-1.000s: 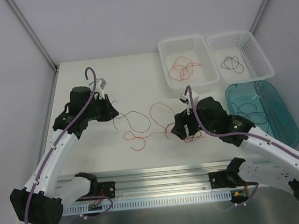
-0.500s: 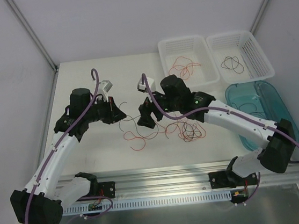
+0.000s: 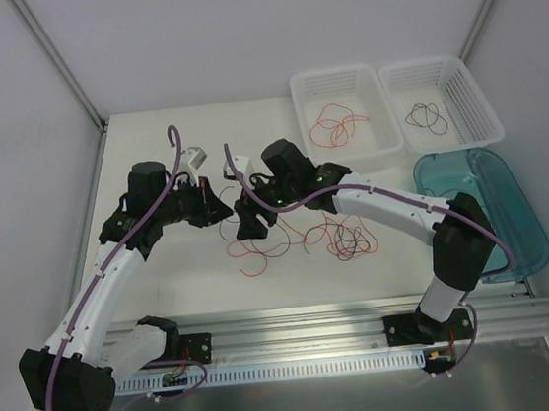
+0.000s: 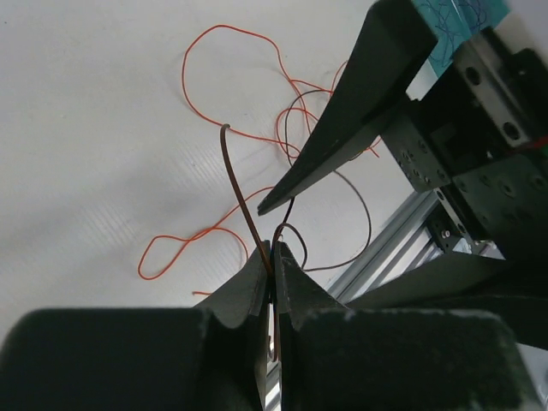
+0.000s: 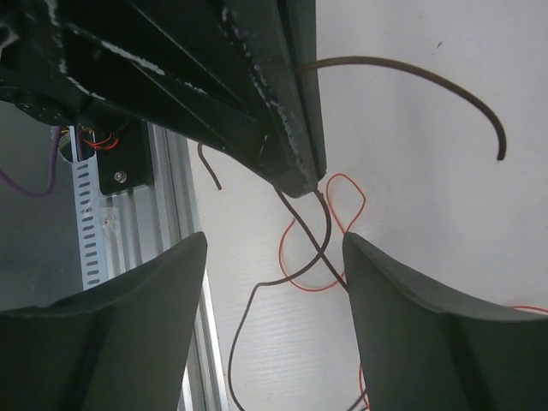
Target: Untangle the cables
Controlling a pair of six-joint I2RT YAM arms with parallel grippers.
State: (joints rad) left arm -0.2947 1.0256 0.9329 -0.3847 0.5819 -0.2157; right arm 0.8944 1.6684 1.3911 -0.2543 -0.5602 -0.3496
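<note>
At mid-table, the right gripper (image 3: 250, 223) has swung further left, now just beside the left gripper (image 3: 218, 210). Its fingers (image 5: 128, 317) are spread wide; the left's pinch a brown wire (image 4: 243, 199). Remaining cables (image 3: 343, 240) lie tangled nearby on the table (image 3: 247, 139).

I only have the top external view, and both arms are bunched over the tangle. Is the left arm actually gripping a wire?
Observer: Yes. In the left wrist view the left gripper is shut on a dark brown wire, and the wire's free end sticks up past the pinch.
Operator: And the right one, is it shut on anything?
Observer: No. The right wrist view shows the right gripper open, its fingers wide apart. The dark brown wire runs down between them and seems to touch neither.
</note>
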